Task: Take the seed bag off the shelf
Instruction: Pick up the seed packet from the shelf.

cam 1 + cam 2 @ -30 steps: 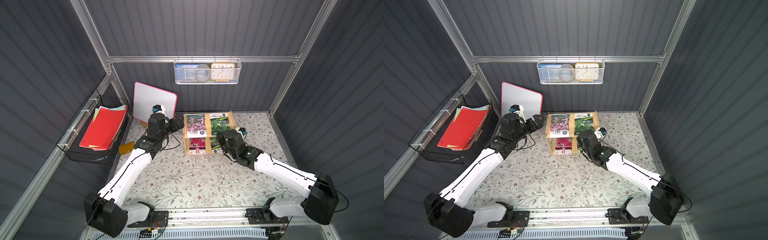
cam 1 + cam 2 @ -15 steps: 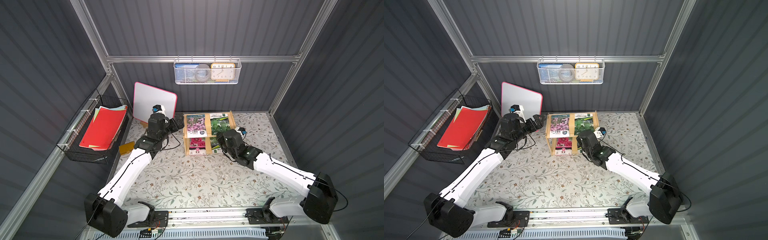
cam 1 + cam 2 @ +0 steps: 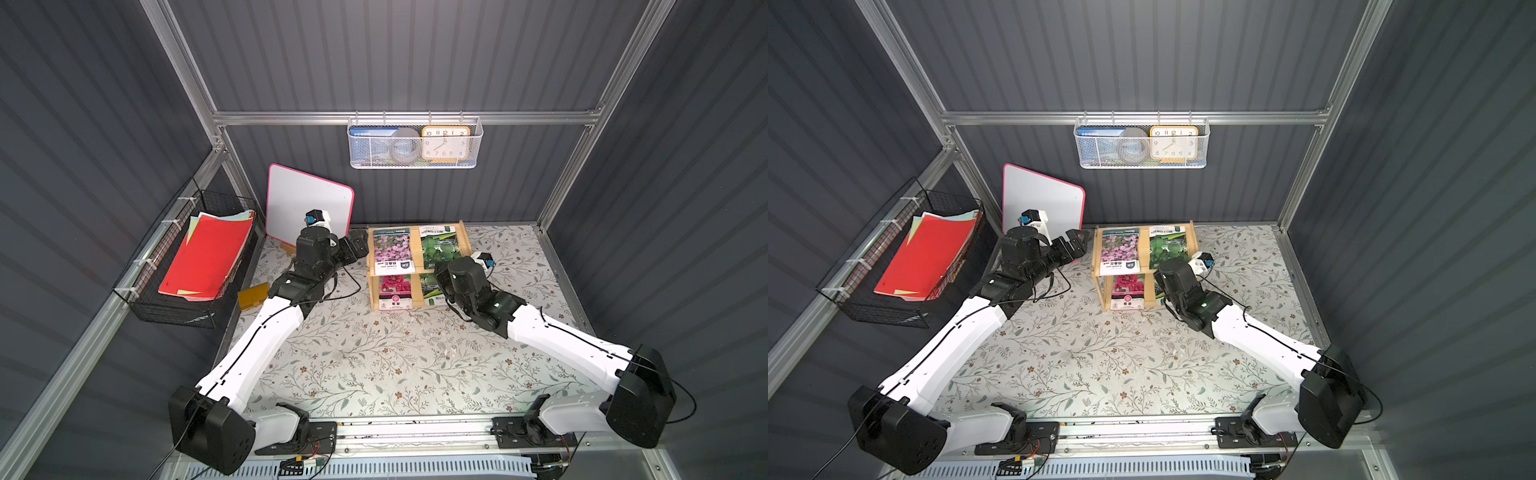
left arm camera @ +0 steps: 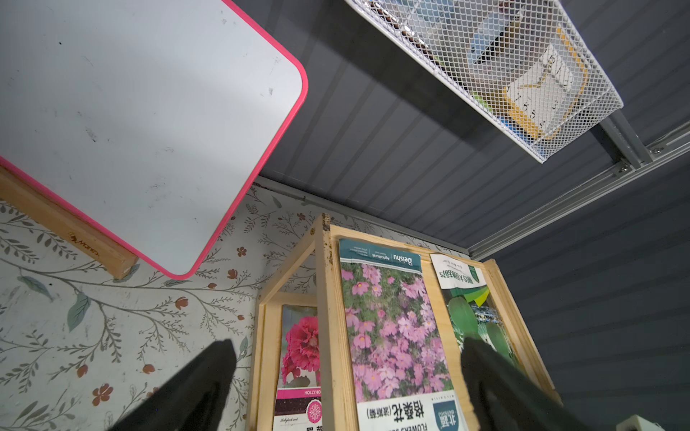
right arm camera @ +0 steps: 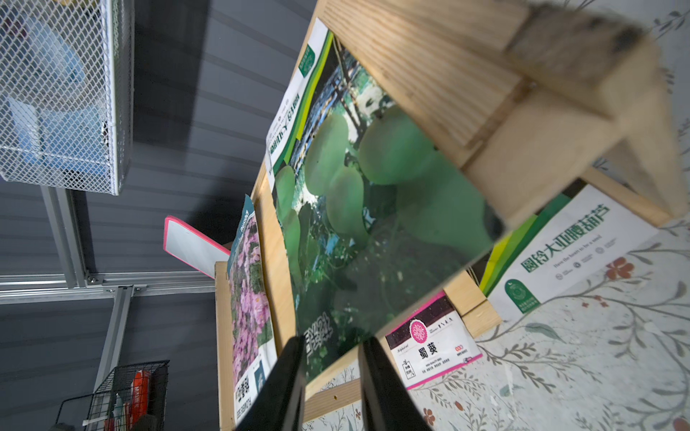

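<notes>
Seed bag (image 3: 440,249) with green gourds is laid on the right half of the upper tier of the shelf (image 3: 372,291), stood midway along the back edge of the worktop (image 3: 374,365). Its near edge is straddled by the right gripper (image 5: 331,340), whose fingers (image 5: 291,373) are seen narrowly apart, not pinched, while the left gripper (image 3: 1077,245) is held spread wide beside the shelf's left rail. The pinch is best completed on the packet edge alone, clear of the wooden front rail, and the packet drawn out level so the pink-flower packet (image 3: 390,249) alongside is not dragged.
</notes>
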Robot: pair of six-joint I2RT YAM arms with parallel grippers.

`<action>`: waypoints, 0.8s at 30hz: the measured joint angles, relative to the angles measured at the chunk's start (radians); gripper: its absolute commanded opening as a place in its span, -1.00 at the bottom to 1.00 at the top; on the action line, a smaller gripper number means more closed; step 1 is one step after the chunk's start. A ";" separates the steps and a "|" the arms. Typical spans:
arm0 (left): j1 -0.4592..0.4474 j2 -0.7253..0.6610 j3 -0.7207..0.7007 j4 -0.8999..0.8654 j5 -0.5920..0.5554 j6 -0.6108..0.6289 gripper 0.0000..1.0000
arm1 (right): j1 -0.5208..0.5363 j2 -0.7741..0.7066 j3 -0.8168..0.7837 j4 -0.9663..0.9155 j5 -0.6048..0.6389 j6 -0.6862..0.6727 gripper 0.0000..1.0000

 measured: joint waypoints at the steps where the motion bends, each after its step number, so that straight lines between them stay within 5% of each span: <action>1: 0.000 0.000 0.000 0.000 0.000 0.000 1.00 | 0.000 0.000 0.003 0.003 0.001 -0.001 -0.41; 9: 0.000 0.000 0.000 0.000 0.000 0.005 1.00 | -0.001 0.000 0.004 0.023 0.005 -0.002 -0.44; 24: 0.000 0.000 -0.001 -0.002 -0.008 0.012 1.00 | -0.005 0.022 -0.051 0.106 0.058 0.047 -1.00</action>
